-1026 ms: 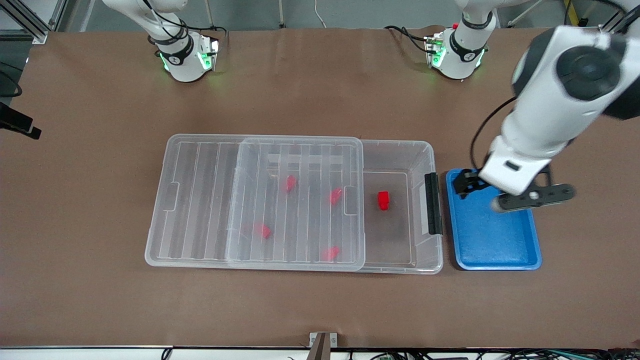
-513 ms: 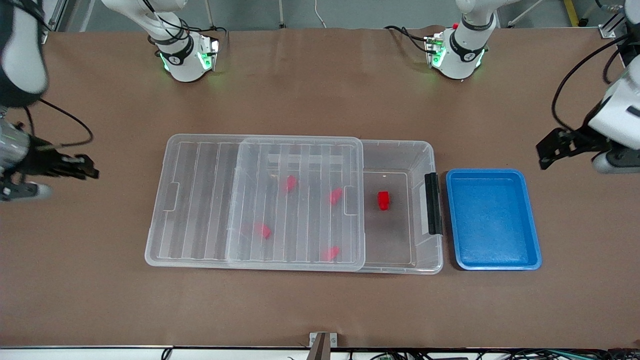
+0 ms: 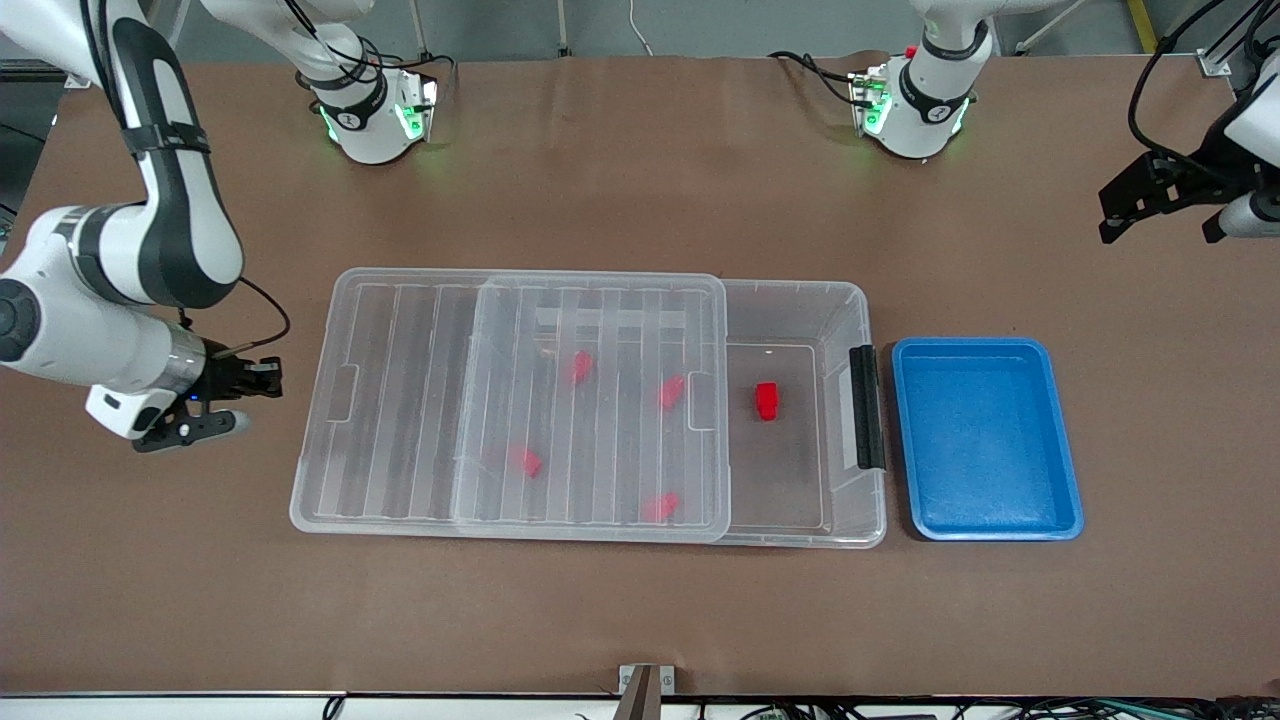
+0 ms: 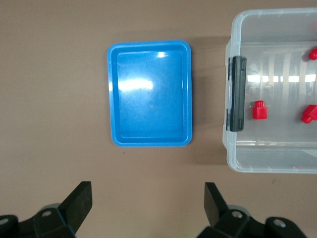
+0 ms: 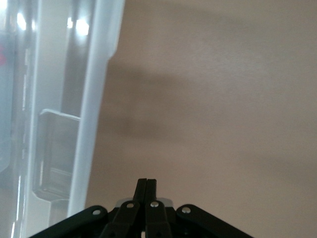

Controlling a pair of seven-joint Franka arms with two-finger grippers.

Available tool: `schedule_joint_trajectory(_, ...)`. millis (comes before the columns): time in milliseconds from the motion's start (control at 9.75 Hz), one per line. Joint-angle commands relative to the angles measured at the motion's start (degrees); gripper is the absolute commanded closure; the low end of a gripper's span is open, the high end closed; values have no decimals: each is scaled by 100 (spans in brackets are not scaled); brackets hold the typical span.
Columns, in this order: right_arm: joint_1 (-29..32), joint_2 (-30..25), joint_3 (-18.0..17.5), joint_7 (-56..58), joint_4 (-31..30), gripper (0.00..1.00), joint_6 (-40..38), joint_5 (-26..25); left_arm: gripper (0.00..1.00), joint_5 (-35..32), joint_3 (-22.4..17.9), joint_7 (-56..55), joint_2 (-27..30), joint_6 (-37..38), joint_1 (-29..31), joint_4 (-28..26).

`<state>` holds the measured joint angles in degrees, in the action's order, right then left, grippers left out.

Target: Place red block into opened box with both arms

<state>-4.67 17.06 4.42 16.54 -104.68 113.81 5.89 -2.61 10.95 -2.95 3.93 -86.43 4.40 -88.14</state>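
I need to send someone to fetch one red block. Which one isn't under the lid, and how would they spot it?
Find the big clear box mid-table, its ribbed lid slid toward the right arm's end. At its uncovered end, by the black latch bar next to the blue tray, lies the red block. It alone shows sharp and bright; the other four look pale through the lid.

My way into the box (image 3: pixel 845 300) lies at its uncovered end by the latch (image 3: pixel 866 406); the lid (image 3: pixel 590 400) bars the rest, and the blue tray (image 3: pixel 985 525) crowds that end.

White jointed arms (image 3: pixel 150 240), dark grey bands, black cables
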Motion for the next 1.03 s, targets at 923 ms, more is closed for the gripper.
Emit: schedule_joint_trajectory(923, -385, 298, -1020, -1274, -17, 100, 483, 686, 0, 393, -49, -21, 363, 100, -106, -635)
